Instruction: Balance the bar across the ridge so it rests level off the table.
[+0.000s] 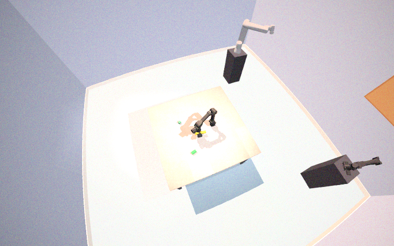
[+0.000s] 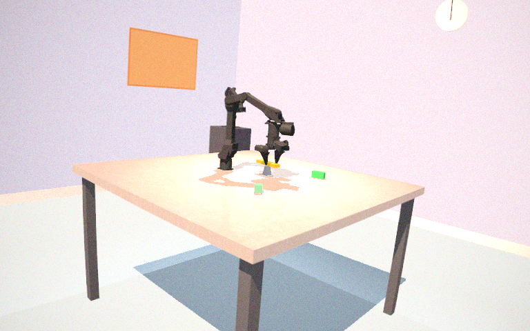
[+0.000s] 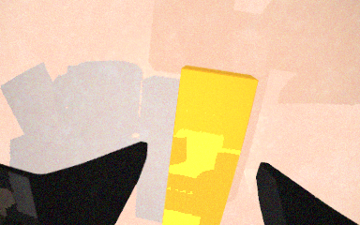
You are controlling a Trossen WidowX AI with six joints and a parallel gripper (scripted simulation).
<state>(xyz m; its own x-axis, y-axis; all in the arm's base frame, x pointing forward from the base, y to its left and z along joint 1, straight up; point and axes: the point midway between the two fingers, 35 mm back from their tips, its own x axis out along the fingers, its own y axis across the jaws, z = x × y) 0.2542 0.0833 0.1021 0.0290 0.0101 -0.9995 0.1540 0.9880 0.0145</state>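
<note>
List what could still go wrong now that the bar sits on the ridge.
1. The open gripper straddles the yellow bar; withdrawing crookedly, a finger might clip it and tip it off the grey ridge.
2. The bar looks roughly level, but a slightly off-centre seat could let one end drop to the table.

lab room | arm on table (image 2: 242, 218) | pedestal-mounted cameras (image 1: 234, 65) | poster and clock on walls
</note>
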